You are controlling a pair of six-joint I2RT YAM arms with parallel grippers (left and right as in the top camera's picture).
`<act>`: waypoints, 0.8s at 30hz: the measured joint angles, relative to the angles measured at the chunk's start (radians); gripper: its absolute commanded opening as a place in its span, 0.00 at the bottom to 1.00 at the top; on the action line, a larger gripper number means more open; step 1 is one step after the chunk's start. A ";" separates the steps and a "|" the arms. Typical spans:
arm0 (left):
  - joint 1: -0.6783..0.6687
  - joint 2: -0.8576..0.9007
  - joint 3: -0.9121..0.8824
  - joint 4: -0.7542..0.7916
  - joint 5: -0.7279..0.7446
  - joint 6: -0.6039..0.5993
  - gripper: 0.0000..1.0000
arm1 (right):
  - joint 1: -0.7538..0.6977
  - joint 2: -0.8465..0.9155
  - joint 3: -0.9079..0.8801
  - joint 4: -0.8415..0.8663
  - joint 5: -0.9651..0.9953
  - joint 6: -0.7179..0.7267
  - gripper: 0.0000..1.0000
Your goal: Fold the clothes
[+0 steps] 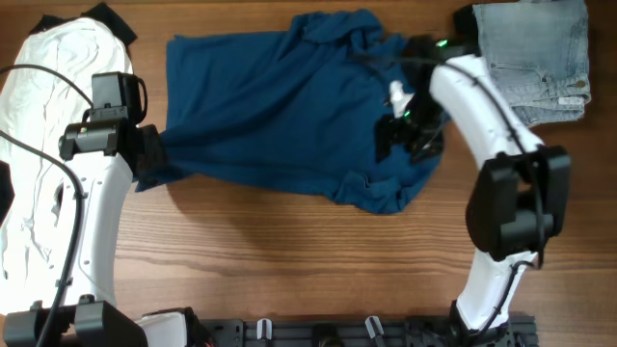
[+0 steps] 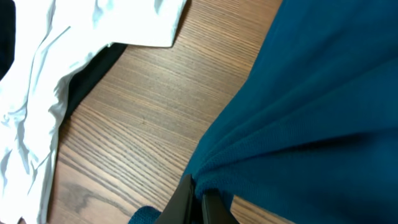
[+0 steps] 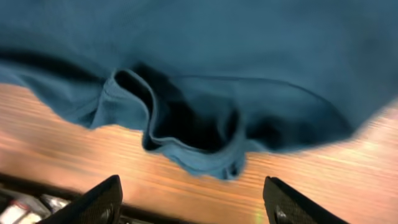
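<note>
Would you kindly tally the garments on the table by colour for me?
Dark-blue shirt: 1
White garment: 1
Pale-blue jeans: 1
Total: 3
Not counted: black fabric showing from under the white one; I cannot tell what it is.

Bright, even light; shadows soft.
Right wrist view motion-blurred; white garment (image 2: 37, 93) left of the left hand (image 2: 198, 202) glares, overexposed.
</note>
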 measured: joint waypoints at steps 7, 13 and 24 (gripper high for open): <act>0.000 0.000 0.000 -0.001 0.000 -0.004 0.04 | 0.023 0.000 -0.171 0.153 0.009 -0.041 0.68; 0.000 0.000 0.000 -0.027 0.000 -0.019 0.04 | 0.023 0.000 -0.214 0.221 0.021 -0.060 0.04; 0.000 0.000 0.000 -0.196 0.043 -0.180 0.04 | 0.023 -0.169 -0.131 0.024 0.016 -0.031 0.04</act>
